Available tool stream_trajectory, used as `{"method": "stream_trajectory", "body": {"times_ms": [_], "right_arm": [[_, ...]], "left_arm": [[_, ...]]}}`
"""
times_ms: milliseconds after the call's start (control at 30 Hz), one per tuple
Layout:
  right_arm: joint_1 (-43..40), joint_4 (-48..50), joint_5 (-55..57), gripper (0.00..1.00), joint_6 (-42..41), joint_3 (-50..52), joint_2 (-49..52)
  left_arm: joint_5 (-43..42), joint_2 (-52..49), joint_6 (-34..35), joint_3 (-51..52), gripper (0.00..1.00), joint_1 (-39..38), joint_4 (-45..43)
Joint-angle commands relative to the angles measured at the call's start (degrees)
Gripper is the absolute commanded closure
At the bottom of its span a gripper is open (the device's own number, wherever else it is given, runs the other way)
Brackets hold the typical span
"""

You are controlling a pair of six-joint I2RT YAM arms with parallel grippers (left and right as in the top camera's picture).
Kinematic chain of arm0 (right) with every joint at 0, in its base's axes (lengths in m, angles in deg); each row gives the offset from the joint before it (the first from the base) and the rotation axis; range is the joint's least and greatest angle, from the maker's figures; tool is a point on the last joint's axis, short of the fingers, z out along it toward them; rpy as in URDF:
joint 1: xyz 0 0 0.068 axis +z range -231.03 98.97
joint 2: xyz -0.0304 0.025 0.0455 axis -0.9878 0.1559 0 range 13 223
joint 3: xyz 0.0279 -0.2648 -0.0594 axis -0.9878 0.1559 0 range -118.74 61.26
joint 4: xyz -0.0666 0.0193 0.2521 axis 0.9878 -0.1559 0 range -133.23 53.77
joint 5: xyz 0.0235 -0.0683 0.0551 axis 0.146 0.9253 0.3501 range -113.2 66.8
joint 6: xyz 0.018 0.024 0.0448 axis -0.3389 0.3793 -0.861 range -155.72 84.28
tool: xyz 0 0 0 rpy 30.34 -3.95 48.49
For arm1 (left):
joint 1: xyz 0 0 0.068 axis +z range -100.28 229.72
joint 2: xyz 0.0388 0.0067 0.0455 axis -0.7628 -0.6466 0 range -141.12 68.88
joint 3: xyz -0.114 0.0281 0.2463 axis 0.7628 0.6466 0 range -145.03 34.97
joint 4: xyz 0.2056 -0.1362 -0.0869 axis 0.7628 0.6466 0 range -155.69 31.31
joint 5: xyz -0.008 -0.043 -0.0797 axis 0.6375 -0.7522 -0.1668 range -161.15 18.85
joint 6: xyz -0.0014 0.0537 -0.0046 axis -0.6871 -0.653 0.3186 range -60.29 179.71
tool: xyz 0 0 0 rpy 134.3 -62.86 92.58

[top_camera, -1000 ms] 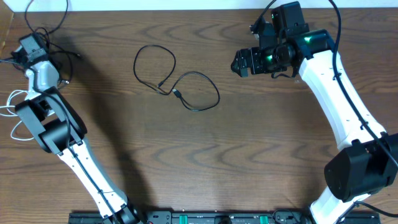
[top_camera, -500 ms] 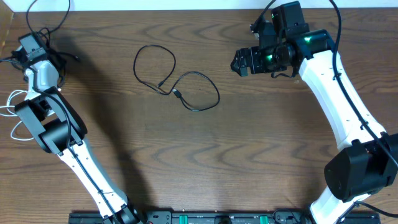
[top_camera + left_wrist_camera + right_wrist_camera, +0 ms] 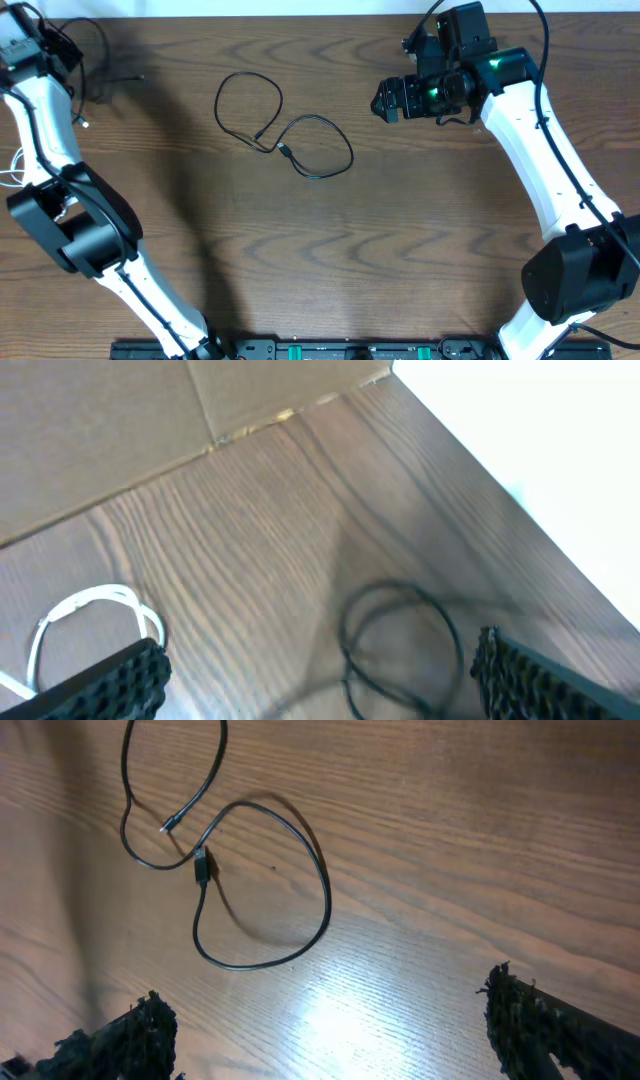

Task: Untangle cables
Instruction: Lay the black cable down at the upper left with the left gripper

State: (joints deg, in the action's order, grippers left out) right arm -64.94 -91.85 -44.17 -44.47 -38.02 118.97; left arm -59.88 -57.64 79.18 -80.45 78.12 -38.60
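One black cable (image 3: pixel 282 128) lies in two loops in the middle of the table, its plug ends near each other; the right wrist view shows the same cable (image 3: pixel 262 870) ahead of my right gripper (image 3: pixel 325 1010). That gripper (image 3: pixel 386 100) hovers open to the cable's right with nothing between its fingers. My left gripper (image 3: pixel 28 42) is at the far left corner. It (image 3: pixel 320 660) is open over a blurred black cable loop (image 3: pixel 400 635). More black cable (image 3: pixel 92 52) is bunched beside it. A white cable (image 3: pixel 92 608) curls at the left, and it (image 3: pixel 12 168) also shows at the table's edge.
Brown cardboard (image 3: pixel 110 420) and a white surface (image 3: pixel 540 450) border the table's far left corner. Thick black wires run along both arms. The right arm (image 3: pixel 545 170) crosses the right side of the table.
My left arm has swung toward the far left corner and its jaws have gone from shut to open. The right arm and the middle cable have not moved.
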Motion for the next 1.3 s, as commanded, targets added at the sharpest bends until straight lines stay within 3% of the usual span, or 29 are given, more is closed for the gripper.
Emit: {"method": "stream_trajectory", "body": {"times_ms": [0, 67, 133, 167, 267, 433, 533, 667, 800, 967, 1100, 1267], "right_arm": [[0.5, -0.79, 0.04, 0.02, -0.52, -0.87, -1.7], [0.5, -1.36, 0.02, 0.02, -0.13, -0.87, -1.7], [0.5, -1.7, 0.04, 0.02, -0.15, -0.87, -1.7], [0.5, -1.86, 0.02, 0.02, -0.15, -0.87, -1.7], [0.5, -1.99, 0.02, 0.02, -0.17, -0.87, -1.7], [0.5, -1.88, -0.37, 0.02, -0.17, -0.87, -1.7], [0.5, -1.97, -0.42, 0.02, -0.2, -0.87, -1.7], [0.5, -2.16, -0.59, 0.02, -0.2, -0.87, -1.7], [0.5, -2.58, -0.57, 0.02, -0.15, -0.87, -1.7], [0.5, -2.71, -0.57, 0.02, 0.09, -0.87, -1.7], [0.5, -2.69, -0.57, 0.02, 0.24, -0.87, -1.7], [0.5, -2.69, -0.57, 0.02, 0.24, -0.87, -1.7]], "left_arm": [[-1.68, 0.57, -0.35, 0.02, 0.01, 0.13, 2.71], [-1.66, -0.07, -0.92, 0.02, 0.02, 0.13, 4.22], [-1.64, -1.38, -4.09, 0.02, 0.18, 0.13, 4.63], [-1.64, -2.1, -6.1, 0.02, 0.2, 0.13, 4.59], [-1.62, -4.26, -13.22, 0.02, 0.21, 0.22, 3.85], [-3.02, -4.94, -19.15, 0.02, 0.18, 0.17, 4.09], [-14.38, -4.57, -19.98, 0.0, 0.1, 0.46, 3.63], [-34.25, -4.57, -22.25, 0.0, 0.07, 1.51, 3.28], [-42.03, -4.55, -22.25, 0.0, 0.0, 2.36, 2.36], [-49.77, -4.55, -22.27, 0.0, 0.03, 3.8, 2.16], [-61.31, -4.57, -22.21, 0.0, 0.02, 5.22, 2.23], [-61.35, -4.57, -13.66, 0.02, 0.02, 5.66, 6.82]]}}
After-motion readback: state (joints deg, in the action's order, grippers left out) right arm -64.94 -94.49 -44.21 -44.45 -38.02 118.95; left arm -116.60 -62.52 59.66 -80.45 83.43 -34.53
